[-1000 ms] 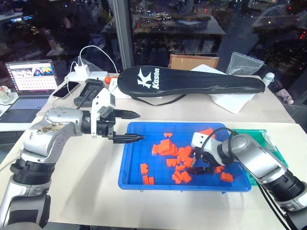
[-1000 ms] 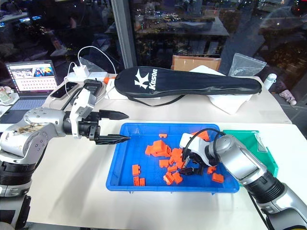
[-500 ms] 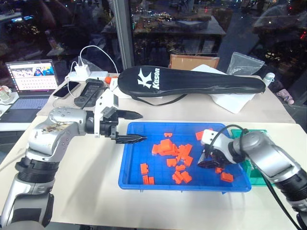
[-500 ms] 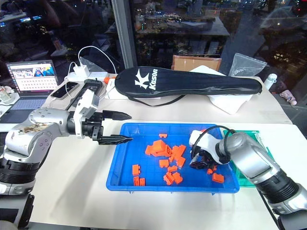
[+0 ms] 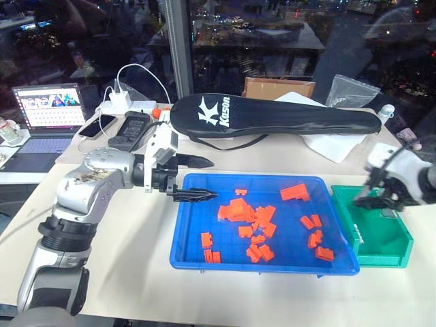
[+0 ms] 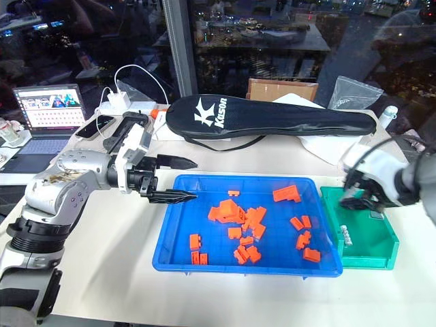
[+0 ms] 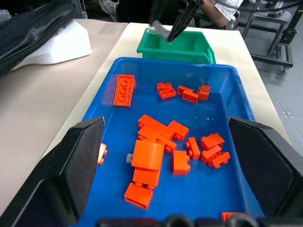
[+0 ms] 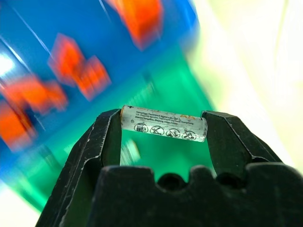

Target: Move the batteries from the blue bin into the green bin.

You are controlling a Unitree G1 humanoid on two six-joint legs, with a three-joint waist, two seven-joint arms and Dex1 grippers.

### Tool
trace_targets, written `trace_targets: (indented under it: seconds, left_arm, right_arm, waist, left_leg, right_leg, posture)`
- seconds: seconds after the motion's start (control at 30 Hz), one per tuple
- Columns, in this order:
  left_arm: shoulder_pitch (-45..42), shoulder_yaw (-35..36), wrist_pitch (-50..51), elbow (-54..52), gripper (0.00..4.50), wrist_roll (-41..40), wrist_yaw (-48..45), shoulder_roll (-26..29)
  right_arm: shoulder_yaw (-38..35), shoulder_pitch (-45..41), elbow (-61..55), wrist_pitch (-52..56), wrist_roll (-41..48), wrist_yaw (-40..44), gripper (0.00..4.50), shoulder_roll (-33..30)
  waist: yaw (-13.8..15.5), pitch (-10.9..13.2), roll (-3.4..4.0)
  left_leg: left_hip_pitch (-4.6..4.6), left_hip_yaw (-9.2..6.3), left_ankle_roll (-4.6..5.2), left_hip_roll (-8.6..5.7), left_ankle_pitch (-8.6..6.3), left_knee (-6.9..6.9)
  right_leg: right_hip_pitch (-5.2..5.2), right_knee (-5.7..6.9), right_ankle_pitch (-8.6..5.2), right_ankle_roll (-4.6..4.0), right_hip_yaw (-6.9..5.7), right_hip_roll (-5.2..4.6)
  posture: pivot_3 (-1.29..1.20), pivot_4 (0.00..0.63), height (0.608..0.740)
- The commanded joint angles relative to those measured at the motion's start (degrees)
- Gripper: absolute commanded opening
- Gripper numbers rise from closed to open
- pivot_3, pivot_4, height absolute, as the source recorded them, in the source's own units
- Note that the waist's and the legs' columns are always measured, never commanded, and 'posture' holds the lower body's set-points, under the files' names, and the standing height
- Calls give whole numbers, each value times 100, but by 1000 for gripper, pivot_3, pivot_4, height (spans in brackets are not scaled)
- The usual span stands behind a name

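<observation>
The blue bin lies mid-table, scattered with orange blocks. Right of it stands the green bin, with one battery lying by its left wall. My right gripper hovers over the green bin's far part, shut on a silvery battery held end to end between its fingers. My left gripper is open and holds nothing, pointing right over the blue bin's far left corner. A small grey cylinder end peeks out beside an orange block in the blue bin.
A black racket bag lies across the table behind the bins, with white cloth and a cardboard box near it. A laptop, phones and a power strip sit at the far left.
My right gripper has risen out of the blue bin and swung right to above the green bin, carrying the battery. The left gripper has moved a little to the right.
</observation>
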Motion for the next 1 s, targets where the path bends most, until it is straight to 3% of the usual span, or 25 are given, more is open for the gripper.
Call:
trace_targets:
  seconds: [0.03,0.13,0.17,0.27,0.3,0.57,0.7,0.87,1.0]
  left_arm:
    - [-136,47,-48,-78,4500,-34,-73,18]
    - [-147,16,-48,-84,4500,-16,-119,55]
    - [-149,26,-47,-90,4500,-11,-120,70]
    - [-142,73,-10,-121,4500,-15,-104,112]
    - [-132,81,3,-133,4500,-13,-91,123]
    - [-29,68,40,-163,4500,76,-119,331]
    - [57,-52,-99,-64,4500,317,-180,524]
    - [212,-110,-217,-84,4500,521,-263,705]
    - [268,-82,-199,-146,4500,566,-249,762]
  right_arm:
    - [-253,98,-79,-105,86,-23,2472,107]
    - [-170,286,29,-271,-55,-64,2472,152]
    - [-176,299,50,-285,-66,-92,3479,186]
    - [-210,175,-3,-293,-42,-76,4382,192]
    - [-212,72,-41,-313,-50,-88,4452,201]
    - [-27,-757,-1059,523,588,-26,4452,840]
    - [334,-1010,-1659,935,967,-301,4452,1830]
    - [1139,-1072,-1739,1134,796,-948,4452,3009]
    - [1564,-1138,-1454,914,579,-1177,4452,3481]
  waist:
    - [-77,-2,4]
    - [-109,-2,9]
    - [-113,-2,9]
    - [-112,-2,9]
    - [-111,-1,10]
    - [-121,0,12]
    - [-116,1,6]
    - [-91,1,6]
    - [-62,2,5]
  left_leg:
    - [1,-1,0,0,0,-1]
    - [3,-4,0,0,0,-1]
    - [2,-3,0,-1,0,0]
    - [2,-3,0,-1,0,1]
    - [2,-3,0,-1,0,1]
    - [2,-6,0,-1,0,0]
    - [3,-13,0,0,0,0]
    - [-6,-17,0,-1,0,2]
    - [-12,-23,0,-1,0,4]
  right_leg:
    - [1,3,0,0,0,1]
    - [2,9,-1,0,0,1]
    - [2,9,-1,0,0,1]
    - [4,8,-1,0,0,1]
    - [4,8,-1,0,0,1]
    - [4,8,-1,0,-1,2]
    - [7,8,-1,-1,-8,2]
    - [3,8,-1,-3,-12,2]
    - [2,9,-1,-3,-22,2]
  posture:
    - [0,150,731]
    - [0,150,731]
    - [0,150,731]
    - [0,150,731]
    - [0,150,731]
    - [0,150,731]
    - [0,150,731]
    - [0,150,731]
    - [0,150,731]
